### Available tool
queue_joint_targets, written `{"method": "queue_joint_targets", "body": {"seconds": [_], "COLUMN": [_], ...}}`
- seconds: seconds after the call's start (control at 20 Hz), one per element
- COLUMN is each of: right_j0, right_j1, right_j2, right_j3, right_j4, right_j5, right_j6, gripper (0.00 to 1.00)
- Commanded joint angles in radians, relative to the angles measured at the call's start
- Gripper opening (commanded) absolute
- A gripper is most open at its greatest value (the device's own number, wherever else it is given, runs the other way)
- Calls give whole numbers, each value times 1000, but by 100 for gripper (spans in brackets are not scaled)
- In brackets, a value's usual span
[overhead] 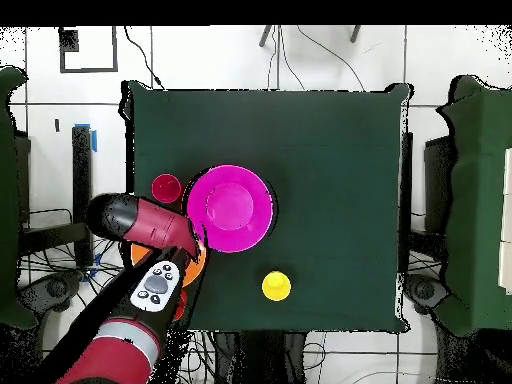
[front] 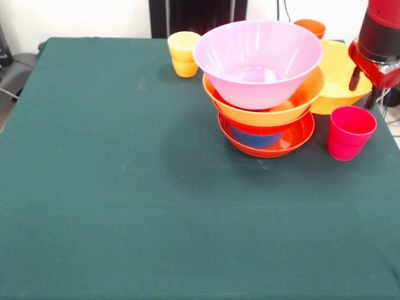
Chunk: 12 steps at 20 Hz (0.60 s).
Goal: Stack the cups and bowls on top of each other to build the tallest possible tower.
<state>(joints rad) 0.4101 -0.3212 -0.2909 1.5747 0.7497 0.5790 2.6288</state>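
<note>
A red and black gripper [front: 369,84] hangs just above the worktop [front: 125,187] near one side edge. Its dark jaws point down over the rim of a large yellow bowl [front: 337,75], wide open and not gripping that rim.

The tower [front: 265,94] stands just beside that bowl, toward the worktop's middle: a shallow red-orange bowl [front: 294,140] lowest, a blue bowl [front: 253,137] inside it, then a wide orange bowl [front: 300,100], and a big pink bowl [front: 256,59] on top, sitting slightly tilted.

A red-pink cup [front: 350,131] stands upright directly below the gripper in the front view, apart from the tower. A yellow cup [front: 183,53] and an orange cup [front: 310,26] stand near the edge behind the tower.

The yellow bowl is likely next, a short sideways carry onto the pink bowl.
</note>
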Motion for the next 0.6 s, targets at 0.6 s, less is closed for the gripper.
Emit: {"method": "queue_joint_targets", "body": {"seconds": [0.6], "right_j0": [-56], "right_j1": [106], "right_j2": [183], "right_j3": [47], "right_j4": [-49], "right_j5": [-108], "right_j6": [53], "gripper": [100]}}
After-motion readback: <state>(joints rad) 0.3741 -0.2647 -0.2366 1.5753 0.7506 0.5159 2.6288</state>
